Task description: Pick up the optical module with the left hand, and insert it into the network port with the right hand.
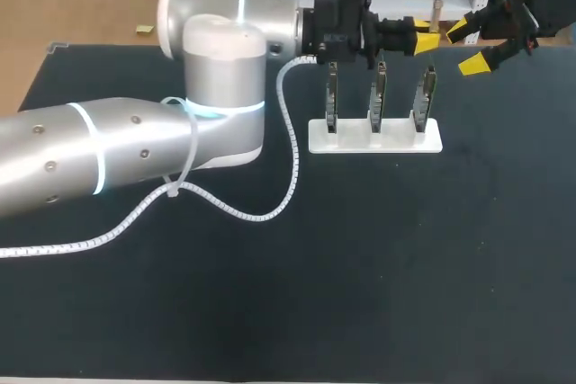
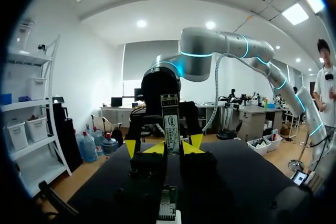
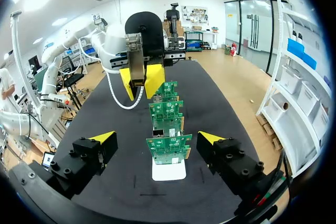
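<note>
Starting at the near edge of the surface (image 1: pixel 360 312): nothing going on there except the spiral-wrapped cable (image 1: pixel 243 213) trailing off the left arm (image 1: pixel 135 150), which comes in from the left edge. Further back, right of the middle, is the white stand (image 1: pixel 355 143) with three boards (image 1: pixel 378 96) upright in a row.

The action is past that, at the far edge. The left hand (image 1: pixel 428 40) is clenched on the optical module (image 1: pixel 437 12), holding it upright just above the end board. The right hand (image 1: pixel 468 45) is just beside it with its fingers spread wide, gripping nothing. From the right wrist the stand and boards sit under the open fingers and the module is straight ahead.

So I'd say the pickup is done and we're at the handover. Next, the right hand needs to line up around the module and close on it before the left lets go, then take it down to the network port. I can't really make out which board carries the port, probably a metal cage on one of them.
</note>
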Robot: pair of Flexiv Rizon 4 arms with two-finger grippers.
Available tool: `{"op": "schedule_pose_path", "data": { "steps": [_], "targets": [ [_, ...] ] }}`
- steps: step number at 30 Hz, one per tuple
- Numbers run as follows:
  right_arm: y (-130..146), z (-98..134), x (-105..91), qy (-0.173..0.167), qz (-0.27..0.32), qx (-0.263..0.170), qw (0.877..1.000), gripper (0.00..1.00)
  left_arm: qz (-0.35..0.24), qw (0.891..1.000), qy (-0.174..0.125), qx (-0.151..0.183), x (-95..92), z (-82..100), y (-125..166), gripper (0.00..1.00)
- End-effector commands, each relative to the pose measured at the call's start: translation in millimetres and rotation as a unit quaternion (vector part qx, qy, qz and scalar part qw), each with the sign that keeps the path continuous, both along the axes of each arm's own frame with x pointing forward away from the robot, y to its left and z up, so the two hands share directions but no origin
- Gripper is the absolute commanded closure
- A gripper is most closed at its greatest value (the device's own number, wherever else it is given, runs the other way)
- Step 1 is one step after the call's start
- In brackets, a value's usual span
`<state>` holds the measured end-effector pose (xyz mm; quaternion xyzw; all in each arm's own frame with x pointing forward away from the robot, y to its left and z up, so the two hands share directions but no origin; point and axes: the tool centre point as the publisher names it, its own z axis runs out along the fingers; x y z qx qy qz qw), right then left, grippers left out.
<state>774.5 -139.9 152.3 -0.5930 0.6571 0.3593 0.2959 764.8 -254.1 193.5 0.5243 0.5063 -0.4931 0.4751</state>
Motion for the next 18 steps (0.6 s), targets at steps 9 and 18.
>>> {"op": "schedule_pose_path", "data": {
  "steps": [9,18],
  "targets": [
    [0.2,0.3,-1.6,-0.001,-0.002,0.000,1.000,0.00,-0.004,1.000,0.007,0.006,4.5,-4.9,-3.8,1.00],
    [0.2,0.3,-1.6,-0.001,-0.002,0.000,1.000,0.00,-0.005,1.000,0.010,0.011,2.3,-7.5,-5.9,1.00]
  ]
}}
